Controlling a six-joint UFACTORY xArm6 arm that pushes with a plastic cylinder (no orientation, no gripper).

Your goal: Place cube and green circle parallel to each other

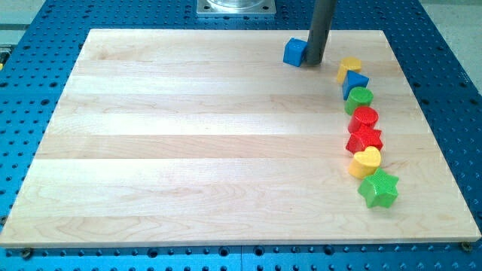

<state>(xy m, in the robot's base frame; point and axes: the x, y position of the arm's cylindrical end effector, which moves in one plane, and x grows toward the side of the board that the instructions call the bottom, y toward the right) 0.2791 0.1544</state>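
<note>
Green star (378,189) nearest camera. Tip (313,63) touches cube (294,51) right side; green circle (359,98) lower right. No pincer visible.

Wooden board (188,150) bearing coloured blocks (364,139)

Bright, even light; soft shadows.

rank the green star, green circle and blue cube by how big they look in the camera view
1. green star, largest, though it sits nearest the view's bottom, so nearness may inflate it.
2. green circle and blue cube look about alike; I would not rank them. My tip touches the cube's right side.
</note>
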